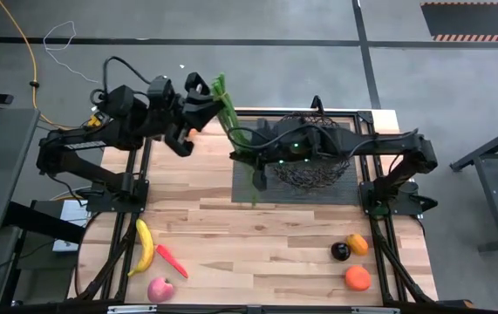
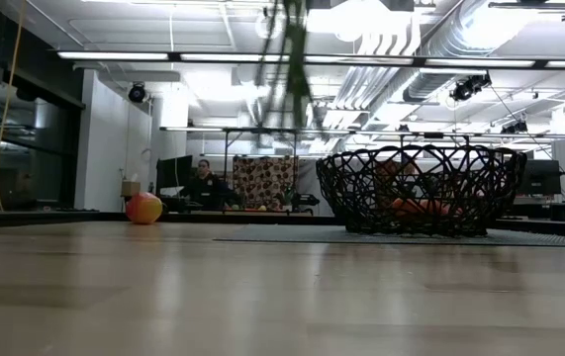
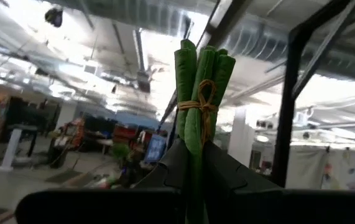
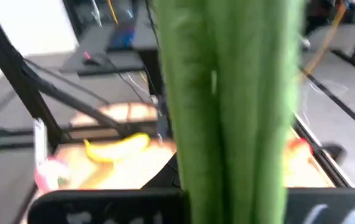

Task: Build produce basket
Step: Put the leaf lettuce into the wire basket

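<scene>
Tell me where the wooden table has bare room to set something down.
Free: the middle front strip of the wooden table, between the yellow banana and the dark round fruit. Crowded: the far right, around the black wire basket, and both front corners.

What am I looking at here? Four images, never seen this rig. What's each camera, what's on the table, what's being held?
Two robot arms at a wooden table. One camera looks straight down, one sits at table level, and one rides on each wrist.

Both the left gripper and the right gripper are shut on one bundle of green onions, apparently a handover.

The black wire basket sits on a dark mat. A banana, carrot, apple, dark round fruit and two oranges lie on the table.
</scene>
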Robot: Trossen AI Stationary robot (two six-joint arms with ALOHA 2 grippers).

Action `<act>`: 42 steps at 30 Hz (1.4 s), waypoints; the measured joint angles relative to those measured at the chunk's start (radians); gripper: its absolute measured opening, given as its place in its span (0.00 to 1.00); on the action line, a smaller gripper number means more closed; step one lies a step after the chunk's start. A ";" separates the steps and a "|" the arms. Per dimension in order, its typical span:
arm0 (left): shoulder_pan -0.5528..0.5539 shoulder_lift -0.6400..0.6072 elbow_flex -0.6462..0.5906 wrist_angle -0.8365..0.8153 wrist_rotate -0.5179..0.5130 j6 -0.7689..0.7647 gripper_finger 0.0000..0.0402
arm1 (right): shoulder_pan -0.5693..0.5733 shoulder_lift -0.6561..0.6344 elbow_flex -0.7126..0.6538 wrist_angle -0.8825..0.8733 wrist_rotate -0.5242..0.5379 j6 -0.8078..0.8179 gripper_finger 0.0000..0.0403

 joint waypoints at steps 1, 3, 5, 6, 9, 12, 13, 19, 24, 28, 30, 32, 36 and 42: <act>0.006 0.009 0.000 0.002 -0.004 -0.003 0.04 | 0.000 -0.011 0.000 -0.029 0.001 0.000 0.01; 0.018 0.027 0.000 0.015 -0.005 -0.030 0.04 | 0.000 -0.037 0.000 -0.090 0.004 0.000 0.01; 0.031 0.054 0.001 0.039 -0.005 -0.067 0.04 | 0.000 -0.070 0.000 -0.166 0.020 0.011 0.01; 0.041 0.070 0.001 0.049 -0.005 -0.079 0.04 | 0.000 -0.088 0.000 -0.210 0.028 0.014 0.01; 0.071 0.129 0.028 0.052 -0.003 -0.114 0.04 | 0.001 -0.134 -0.014 -0.322 0.055 0.039 0.01; 0.099 0.204 0.100 0.042 0.026 -0.145 0.04 | 0.004 -0.197 -0.044 -0.391 0.068 0.077 0.01; 0.106 0.233 0.132 0.036 0.040 -0.151 0.04 | 0.007 -0.220 -0.051 -0.415 0.072 0.088 0.01; 0.136 0.407 0.342 -0.041 0.074 -0.157 0.04 | 0.007 -0.325 -0.064 -0.561 0.089 0.144 0.00; 0.172 0.532 0.494 -0.084 0.070 -0.179 0.04 | -0.017 -0.398 -0.064 -0.660 0.140 0.143 0.00; 0.201 0.615 0.595 -0.119 0.071 -0.210 0.04 | -0.076 -0.432 -0.064 -0.709 0.158 0.114 0.00; 0.213 0.649 0.631 -0.122 0.070 -0.232 0.04 | -0.109 -0.438 -0.064 -0.711 0.158 0.091 0.00; 0.222 0.681 0.660 -0.132 0.070 -0.249 0.04 | -0.144 -0.439 -0.064 -0.717 0.158 0.061 0.00; 0.234 0.718 0.676 -0.190 0.068 -0.262 0.04 | -0.211 -0.425 -0.064 -0.772 0.154 0.007 0.00; 0.253 0.753 0.675 -0.326 0.037 -0.262 0.04 | -0.276 -0.379 -0.064 -0.829 0.125 -0.048 0.00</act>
